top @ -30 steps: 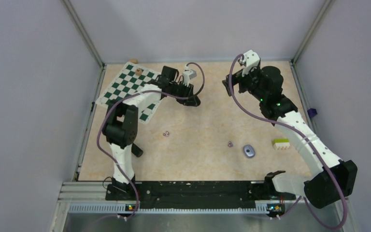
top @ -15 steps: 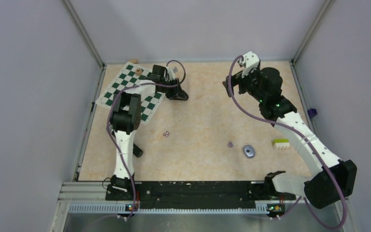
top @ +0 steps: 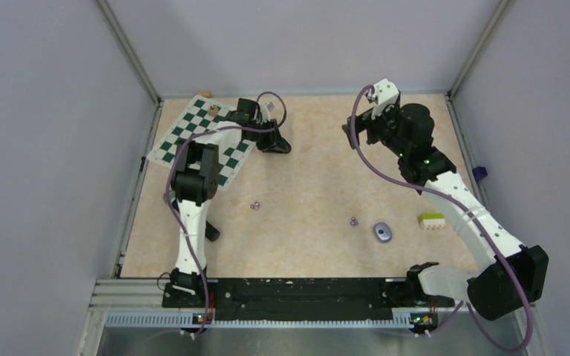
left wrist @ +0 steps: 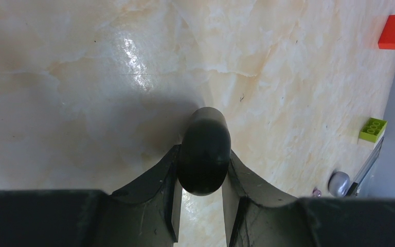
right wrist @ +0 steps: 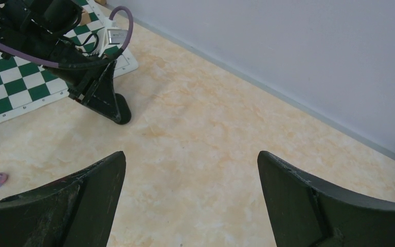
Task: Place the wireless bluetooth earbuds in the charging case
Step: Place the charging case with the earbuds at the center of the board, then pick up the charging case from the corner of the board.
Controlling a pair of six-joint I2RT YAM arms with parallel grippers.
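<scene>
Since my left jaws [left wrist: 203, 153] are clamped on a dark oval case [left wrist: 203, 136], set down on the surface [top: 312, 185] just off the right edge of the chessboard mat [top: 193, 137], I judge it is being steadied there for loading. Whether its lid is up I cannot tell, as the jaws cover its lower half. Nearer, one purple earbud [top: 254, 205] lies loose on the surface. A second purple earbud [top: 353, 221] sits further right, just beside the grey-blue case [top: 383, 232], with a green-topped brick [top: 433, 221] beyond. No black buds show anywhere: perhaps housed, perhaps hidden. My right jaws [right wrist: 190, 159] hang wide apart and empty just right of the middle, toward the back, pointed toward the left ones, free to fetch a bud. Both buds are too small to read which way up they lie.
</scene>
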